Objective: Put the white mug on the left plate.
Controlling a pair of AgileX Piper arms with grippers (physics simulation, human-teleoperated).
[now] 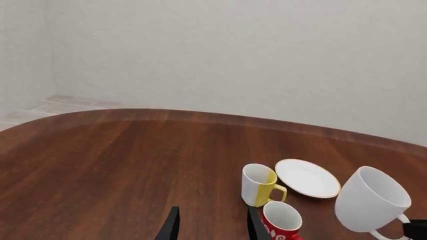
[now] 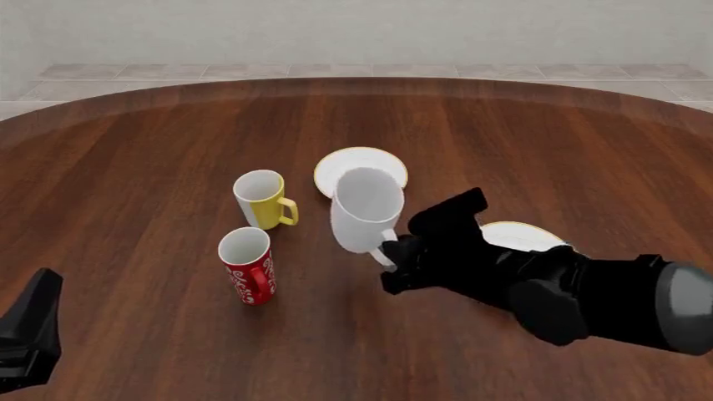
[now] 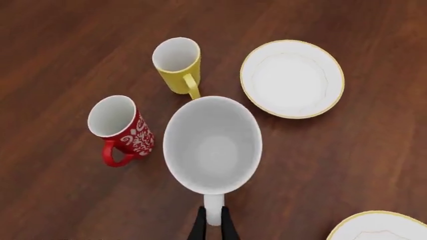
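Our right pincer [image 3: 212, 222] pinches the white mug [image 2: 366, 209] by its handle, up off the worktop [image 2: 134, 150], near the left plate [image 2: 346, 163]. Our left pincer [image 1: 210, 225] is open. Next we should carry the mug over the plate and lower it.

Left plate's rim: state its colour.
Thin gold around the white left plate; clearest in the right wrist view.

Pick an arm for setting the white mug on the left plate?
Right. Its hand already grips the white mug by the handle, lifted beside the left plate. The left hand is open, off by the table's near edge.
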